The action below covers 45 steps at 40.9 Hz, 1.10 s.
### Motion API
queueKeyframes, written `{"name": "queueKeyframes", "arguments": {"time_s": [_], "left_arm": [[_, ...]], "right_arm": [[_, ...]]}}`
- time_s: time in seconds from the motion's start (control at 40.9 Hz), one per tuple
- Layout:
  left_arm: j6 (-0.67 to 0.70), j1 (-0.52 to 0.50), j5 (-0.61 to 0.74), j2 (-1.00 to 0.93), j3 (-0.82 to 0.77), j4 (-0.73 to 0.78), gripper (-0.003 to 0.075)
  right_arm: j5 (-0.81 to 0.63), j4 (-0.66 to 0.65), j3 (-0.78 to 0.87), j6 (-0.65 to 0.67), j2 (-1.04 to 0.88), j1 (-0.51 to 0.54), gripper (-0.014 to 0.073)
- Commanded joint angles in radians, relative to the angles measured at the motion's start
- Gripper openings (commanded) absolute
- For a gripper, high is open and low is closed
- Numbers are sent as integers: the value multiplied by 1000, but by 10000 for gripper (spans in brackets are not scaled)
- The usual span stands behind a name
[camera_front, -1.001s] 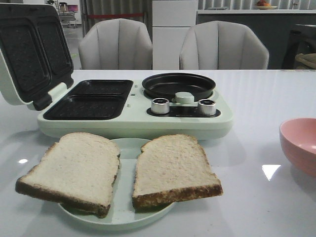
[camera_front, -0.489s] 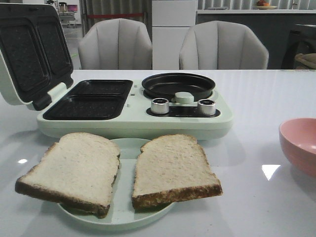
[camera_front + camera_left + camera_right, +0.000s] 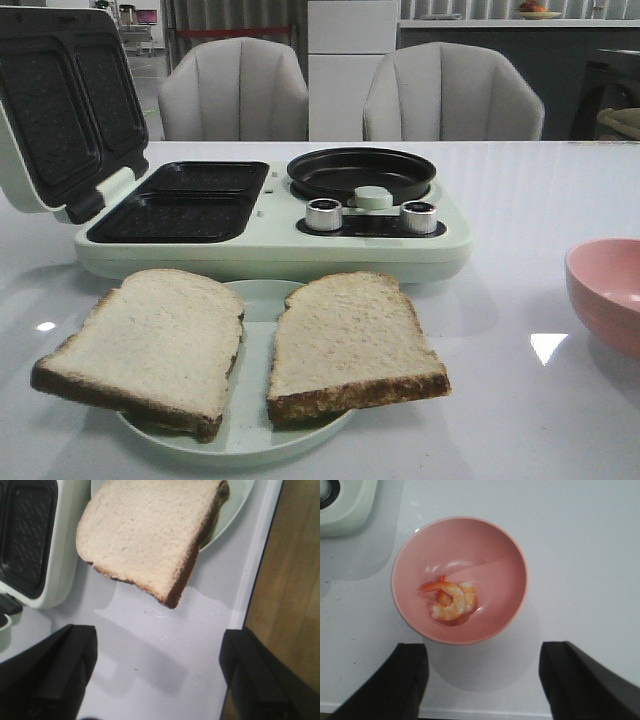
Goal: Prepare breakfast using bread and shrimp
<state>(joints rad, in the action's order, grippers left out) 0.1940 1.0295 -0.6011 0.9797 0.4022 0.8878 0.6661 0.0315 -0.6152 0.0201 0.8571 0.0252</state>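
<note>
Two slices of bread lie side by side on a pale green plate at the table's front: the left slice overhangs the rim, the right slice sits beside it. The left wrist view shows the left slice jutting off the plate. My left gripper hangs open over bare table near that slice, holding nothing. The shrimp, curled and orange-red, lies in a pink bowl. My right gripper is open just short of the bowl, empty. Neither gripper appears in the front view.
A pale green breakfast maker stands behind the plate, its lid raised at the left, two dark grill wells, a round black pan and two silver knobs. The pink bowl sits at the right edge. The table edge is close to the left gripper.
</note>
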Motion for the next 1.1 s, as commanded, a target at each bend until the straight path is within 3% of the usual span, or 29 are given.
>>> {"name": "queueKeyframes", "arguments": {"time_s": [0.0,0.195,0.611,0.879,1.075], "left_arm": [[199,68,10,42,5,247,543],[261,82,-10,192,6,401,540],[607,82,-92,443,22,728,516],[662,80,-214,583,78,746,434],[662,80,-218,624,91,749,336]], "right_arm": [[-58,-2,-30,-3,-2,3,570],[-58,-2,-30,-3,-2,3,570],[-58,-2,-30,-3,-2,3,570],[-58,-2,-30,-3,-2,3,570],[-58,-2,-30,-3,-2,3,570]]}}
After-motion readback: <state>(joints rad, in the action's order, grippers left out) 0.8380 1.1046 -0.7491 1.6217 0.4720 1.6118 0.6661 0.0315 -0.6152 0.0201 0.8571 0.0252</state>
